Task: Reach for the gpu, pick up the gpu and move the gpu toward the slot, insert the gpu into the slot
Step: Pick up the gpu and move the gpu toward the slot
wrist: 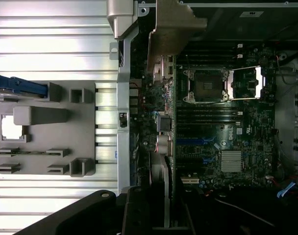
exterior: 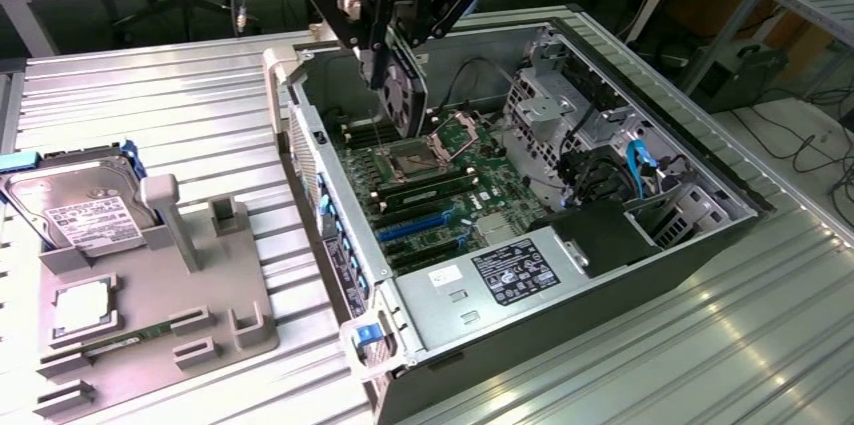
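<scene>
Black gripper (exterior: 395,40) clamped on the gpu (exterior: 404,90) over the open computer case (exterior: 694,160).
Jaws grip the card's top edge. The card hangs upright and edge-on directly beneath them, fan side visible, over the rear-port side of the motherboard. The blue slots (exterior: 416,225) lie apart from it, and the hard drive (exterior: 80,210) rests outside the case.

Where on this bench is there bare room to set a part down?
Free: ribbed table behind the grey fixture, at the exterior view's upper left; also lower right, past the computer case. Crowded: the fixture and inside the case, under the gpu.
</scene>
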`<move>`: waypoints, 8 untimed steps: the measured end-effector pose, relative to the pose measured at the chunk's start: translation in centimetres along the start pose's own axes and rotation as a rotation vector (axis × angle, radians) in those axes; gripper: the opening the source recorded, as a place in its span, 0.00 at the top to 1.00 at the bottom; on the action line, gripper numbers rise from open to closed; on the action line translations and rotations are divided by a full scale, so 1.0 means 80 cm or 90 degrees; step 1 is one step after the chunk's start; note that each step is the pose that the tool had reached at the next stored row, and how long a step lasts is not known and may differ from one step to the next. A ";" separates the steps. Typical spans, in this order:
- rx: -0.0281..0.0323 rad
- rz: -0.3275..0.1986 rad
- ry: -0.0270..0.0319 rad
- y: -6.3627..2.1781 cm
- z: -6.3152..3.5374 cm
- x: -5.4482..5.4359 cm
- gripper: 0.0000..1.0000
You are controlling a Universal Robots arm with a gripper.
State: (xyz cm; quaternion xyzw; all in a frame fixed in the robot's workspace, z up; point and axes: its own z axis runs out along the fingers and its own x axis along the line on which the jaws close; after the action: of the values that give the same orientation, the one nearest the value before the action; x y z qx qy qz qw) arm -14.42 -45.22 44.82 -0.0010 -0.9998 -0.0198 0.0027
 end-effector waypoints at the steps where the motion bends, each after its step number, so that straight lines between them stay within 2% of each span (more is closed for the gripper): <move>1: 0.0000 0.000 0.0000 0.000 0.000 -0.001 0.72; 8: 0.0000 0.000 0.0000 0.000 0.000 -0.008 0.72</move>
State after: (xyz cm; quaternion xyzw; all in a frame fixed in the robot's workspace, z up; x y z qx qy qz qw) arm -13.76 -45.22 44.79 -0.0009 -0.9998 -0.0198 0.0026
